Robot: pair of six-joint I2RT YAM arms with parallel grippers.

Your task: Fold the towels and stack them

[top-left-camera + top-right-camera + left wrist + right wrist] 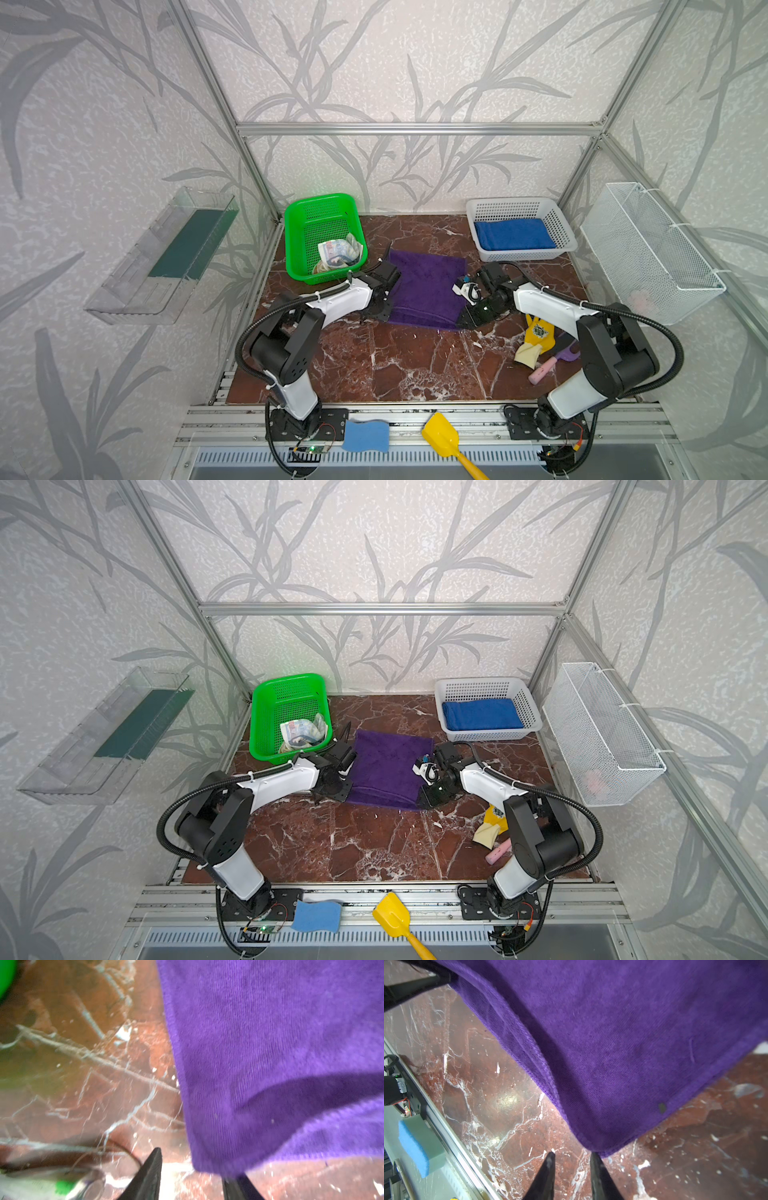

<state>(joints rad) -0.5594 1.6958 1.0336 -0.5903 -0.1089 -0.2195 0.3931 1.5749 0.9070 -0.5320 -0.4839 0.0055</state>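
The dark purple towel (pixel 428 286) is seen spread on the marble-patterned table (pixel 395 361) near its middle, between the two arms, with a second layer of cloth showing along its near edge in the right wrist view. The left gripper (pixel 192 1164) is held low at the towel's near left corner; its jaws are parted, bare table is seen between them, and the corner of the cloth lies just beside one fingertip (pixel 232 1184) without being pinched. The right gripper (pixel 572 1156) is placed at the near right corner in the same way: its jaws are released, table is visible in the gap, and the towel's corner ends just at one fingertip (pixel 595 1160). The royal blue towel (pixel 513 235) is found folded inside the white basket (pixel 519 203) at the far right of the table. The printed cream towel (pixel 338 253) is left crumpled in the green basket (pixel 320 205) at the far left.
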